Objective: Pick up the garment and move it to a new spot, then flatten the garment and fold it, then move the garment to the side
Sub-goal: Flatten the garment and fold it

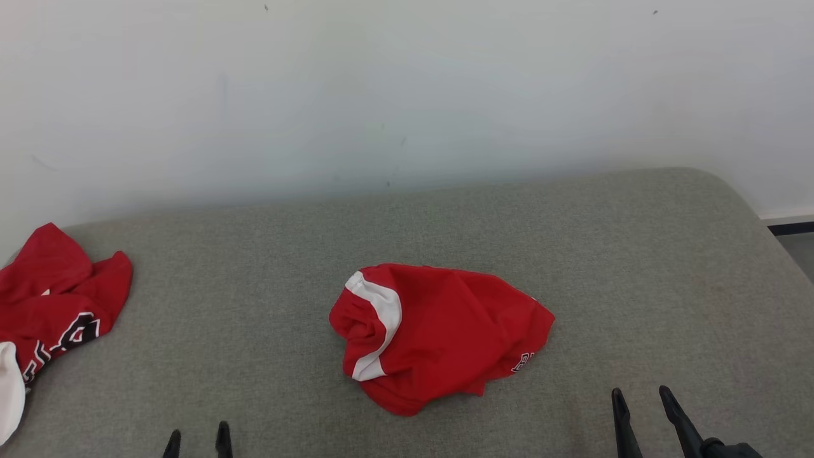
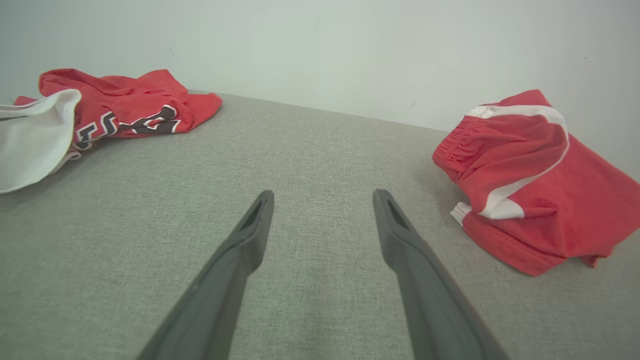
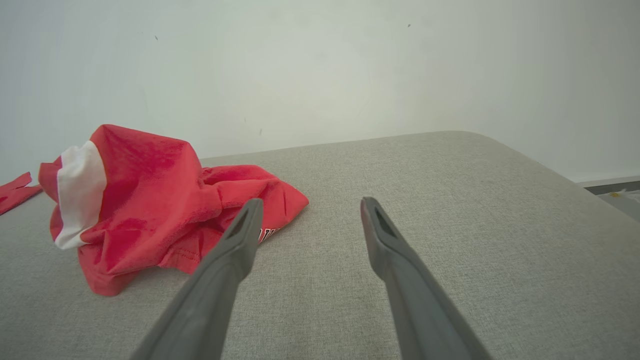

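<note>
1. Lying crumpled in the middle of the grey fabric surface (image 1: 254, 331) is the red garment (image 1: 439, 337), its white stripe showing.
2. Nearer the camera, the left pincer (image 1: 198, 431) and right pincer (image 1: 640, 392) gape wide, empty, clear of it.
3. Another red jersey (image 1: 57, 299) sits far left.

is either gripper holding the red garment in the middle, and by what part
Nothing is held: the left gripper and right gripper are both open, clear of the crumpled red garment.

Your left gripper (image 1: 198, 437) sits at the lower left of the head view, showing its tips alone, jaws spread wide and holding nothing. Your right gripper (image 1: 641, 397) sits at the lower right, reaching farther up, its jaws parted equally wide, likewise empty.
</note>
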`<state>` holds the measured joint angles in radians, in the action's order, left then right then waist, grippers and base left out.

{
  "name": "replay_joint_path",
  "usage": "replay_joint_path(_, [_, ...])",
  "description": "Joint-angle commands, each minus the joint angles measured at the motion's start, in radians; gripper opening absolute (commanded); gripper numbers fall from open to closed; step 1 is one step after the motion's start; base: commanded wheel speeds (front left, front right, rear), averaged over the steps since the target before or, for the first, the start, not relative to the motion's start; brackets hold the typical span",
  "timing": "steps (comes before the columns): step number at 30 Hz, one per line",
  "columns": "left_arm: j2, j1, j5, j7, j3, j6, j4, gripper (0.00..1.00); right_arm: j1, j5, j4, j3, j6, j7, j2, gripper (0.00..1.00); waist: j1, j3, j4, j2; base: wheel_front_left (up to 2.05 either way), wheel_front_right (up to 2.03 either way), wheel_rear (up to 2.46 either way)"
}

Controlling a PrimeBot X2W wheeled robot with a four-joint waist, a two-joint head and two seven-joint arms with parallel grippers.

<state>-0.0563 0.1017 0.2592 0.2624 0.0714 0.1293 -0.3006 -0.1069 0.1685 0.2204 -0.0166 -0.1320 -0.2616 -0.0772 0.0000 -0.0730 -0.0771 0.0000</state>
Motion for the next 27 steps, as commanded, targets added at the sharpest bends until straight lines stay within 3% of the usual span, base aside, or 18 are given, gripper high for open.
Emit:
replay_joint_path(1, [-0.015,-0.041,0.021,0.000,-0.022,0.001,-0.014,1.00,0.010,-0.001,0.001,-0.003,0.003,-0.005,0.001,1.00,0.0000,0.005,-0.012,0.0000,0.00,0.00,0.00])
replay_joint_path(7, [-0.066,-0.205,0.084,-0.117,-0.158,0.000,-0.060,1.00,0.021,0.002,0.008,-0.020,0.003,-0.005,-0.007,1.00,0.0000,0.018,-0.057,0.0000,0.00,0.00,0.00])
replay_joint_path(13, [-0.101,-0.374,0.135,-0.279,-0.214,0.000,-0.108,1.00,0.031,0.005,0.014,-0.044,0.003,-0.005,-0.011,1.00,0.0000,0.034,-0.135,0.0000,0.00,0.00,0.00])
replay_joint_path(20, [-0.163,-0.516,0.146,-0.375,-0.275,0.000,-0.201,1.00,0.044,0.010,0.021,-0.071,0.003,-0.004,-0.023,1.00,0.0000,0.061,-0.220,0.0000,0.00,0.00,0.00])
replay_joint_path(27, [-0.249,-0.611,0.231,-0.506,-0.392,0.000,-0.319,1.00,0.065,0.015,0.014,-0.080,0.003,0.000,-0.048,1.00,0.0000,0.102,-0.317,0.0000,0.00,0.00,0.00])
